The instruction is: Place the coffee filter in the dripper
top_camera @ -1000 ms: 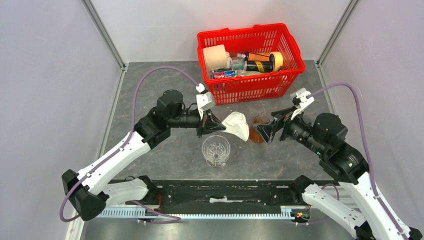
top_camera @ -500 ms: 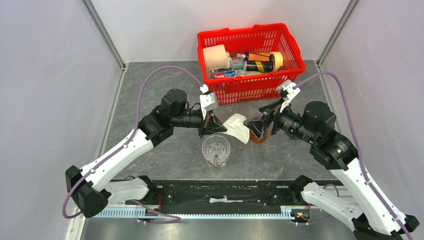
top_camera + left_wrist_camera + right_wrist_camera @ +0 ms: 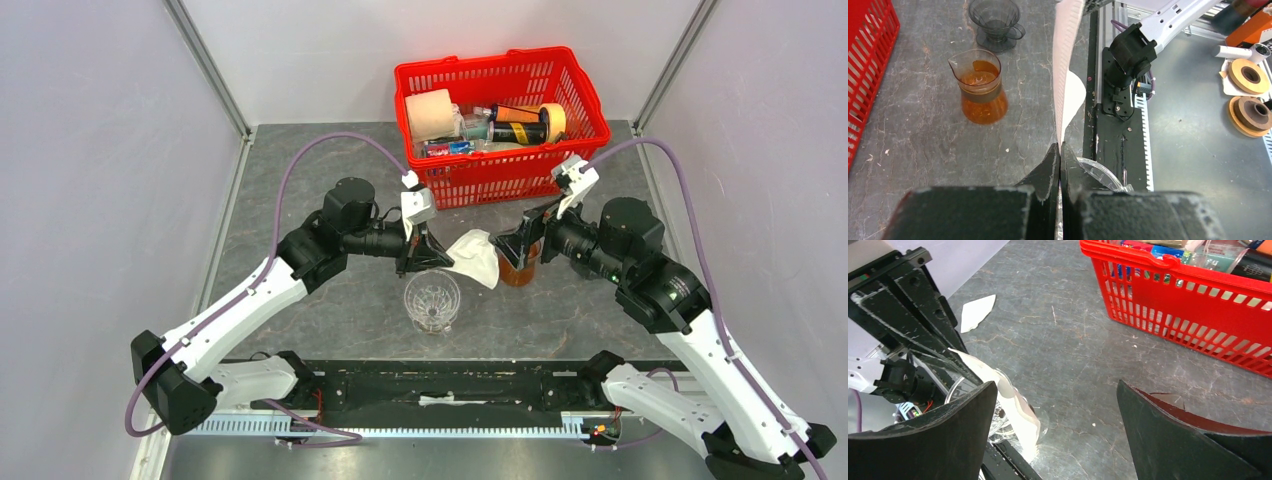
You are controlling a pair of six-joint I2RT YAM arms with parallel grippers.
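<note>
Filter (image 3: pixel 476 256) is not in the dripper (image 3: pixel 432 300) yet; it hangs in the air just beyond and above the glass rim, pinched by one edge in the left hand (image 3: pixel 1059 149), whose fingers are clenched tight on the paper so the sheet sticks out flat and folded towards the other arm. I reckon it is held out like that so the right hand (image 3: pixel 1057 390) can get at the free edge and spread the fold into a cone before it goes down. That hand is released, fingers wide apart, with nothing in it, close beside the paper and right over the carafe (image 3: pixel 980 87) of brown liquid. The dripper stands upright and alone nearer the arm bases, mouth clear, so a short drop towards it looks like all that is needed once the paper is shaped. A dark cup (image 3: pixel 995 22) sits past the carafe, and a red basket (image 3: pixel 500 182) full of odds and ends is at the far edge. The counter (image 3: pixel 330 300) is a dark grey, stone-patterned slab with a few pale crumbs on it, boxed in by plain pale walls on metal posts
</note>
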